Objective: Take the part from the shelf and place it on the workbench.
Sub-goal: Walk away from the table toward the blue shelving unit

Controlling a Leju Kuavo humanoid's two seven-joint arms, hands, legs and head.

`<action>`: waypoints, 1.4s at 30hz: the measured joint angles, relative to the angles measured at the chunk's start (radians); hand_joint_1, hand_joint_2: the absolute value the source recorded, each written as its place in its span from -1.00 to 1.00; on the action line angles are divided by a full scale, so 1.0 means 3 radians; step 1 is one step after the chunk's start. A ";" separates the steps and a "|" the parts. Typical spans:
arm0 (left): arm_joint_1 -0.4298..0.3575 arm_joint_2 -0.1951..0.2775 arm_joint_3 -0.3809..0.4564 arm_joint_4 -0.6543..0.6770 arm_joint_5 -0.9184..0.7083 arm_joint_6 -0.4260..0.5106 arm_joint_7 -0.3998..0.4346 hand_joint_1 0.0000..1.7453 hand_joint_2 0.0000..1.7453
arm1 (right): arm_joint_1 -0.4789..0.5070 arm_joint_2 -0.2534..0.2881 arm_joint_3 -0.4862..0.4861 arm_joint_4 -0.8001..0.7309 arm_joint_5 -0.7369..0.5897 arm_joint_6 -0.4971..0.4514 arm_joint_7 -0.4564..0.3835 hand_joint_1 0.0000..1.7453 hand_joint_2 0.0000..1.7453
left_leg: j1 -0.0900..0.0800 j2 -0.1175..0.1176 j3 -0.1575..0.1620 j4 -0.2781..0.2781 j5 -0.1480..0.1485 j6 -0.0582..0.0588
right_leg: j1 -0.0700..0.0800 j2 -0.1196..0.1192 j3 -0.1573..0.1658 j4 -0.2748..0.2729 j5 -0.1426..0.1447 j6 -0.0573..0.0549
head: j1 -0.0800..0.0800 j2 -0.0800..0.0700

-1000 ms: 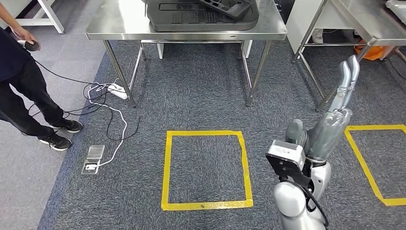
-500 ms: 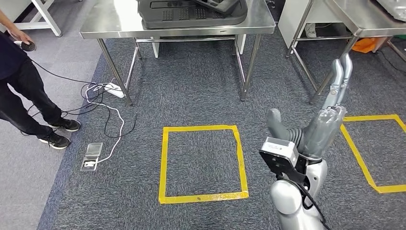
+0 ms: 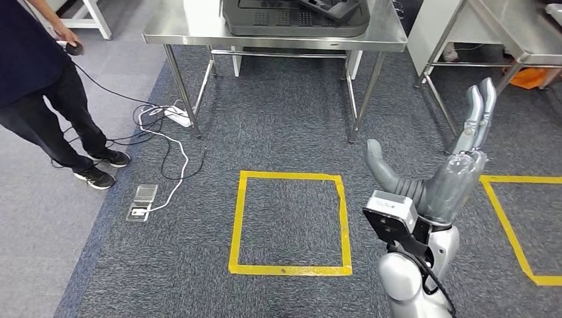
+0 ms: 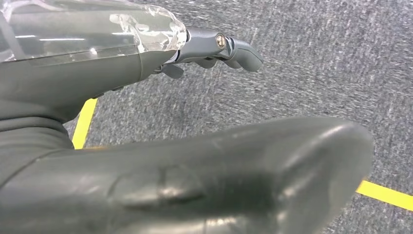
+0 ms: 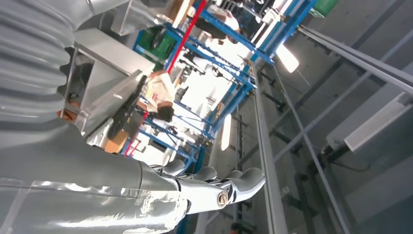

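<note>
A steel workbench (image 3: 192,30) stands ahead at the top of the head view, with large dark grey moulded parts (image 3: 298,16) lying on it. My right hand (image 3: 457,169) is raised in front of me at the right, well short of the bench. Its fingers (image 3: 482,112) point straight up, the thumb (image 3: 379,162) is spread wide, and it holds nothing. The right wrist view shows the same hand (image 5: 146,195) empty against a ceiling and blue racks. My left hand (image 4: 146,63) hangs over the carpet with its fingers (image 4: 234,46) stretched out and nothing in it.
A person (image 3: 40,73) stands at the left holding a small dark device on a cable. A power strip (image 3: 175,116), loose cables and a floor socket (image 3: 141,202) lie beside the bench leg. Yellow tape squares (image 3: 291,177) mark the carpet. A second steel table (image 3: 523,33) stands at the right.
The camera has moved, shifting the whole scene sideways. My right thumb has swung out away from the fingers while the hand stays raised and empty.
</note>
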 joint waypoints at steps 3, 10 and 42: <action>-0.0002 0.0001 0.0000 0.0000 0.0000 0.0001 -0.0001 -1.00 -1.00 | 0.0005 -0.0005 0.0000 -0.0008 0.0005 0.0000 0.0004 -1.00 1.00 | 0.0003 -0.0064 -0.0052 0.0018 0.0025 -0.0062 | 0.0002 -0.0025 -0.0007 -0.0061 0.0004 -0.0036 | -0.0005 0.0000; 0.0007 0.0003 0.0000 -0.0001 0.0000 0.0003 -0.0004 -1.00 -1.00 | 0.0004 -0.0009 0.0000 -0.0012 0.0057 0.0000 0.0053 -1.00 1.00 | 0.0019 0.0068 -0.0434 0.0938 -0.0424 -0.0166 | -0.0016 -0.0271 -0.0013 -0.0094 0.0035 -0.0113 | -0.0072 0.0000; 0.0013 0.0000 -0.0001 -0.0001 0.0000 0.0031 -0.0008 -1.00 -1.00 | 0.0001 -0.0086 0.0013 -0.0029 0.0218 0.0004 0.0208 -1.00 1.00 | 0.0027 0.0091 -0.0433 0.0824 -0.0284 -0.0160 | -0.0019 -0.0342 0.0001 -0.0097 0.0013 -0.0111 | -0.0070 0.0000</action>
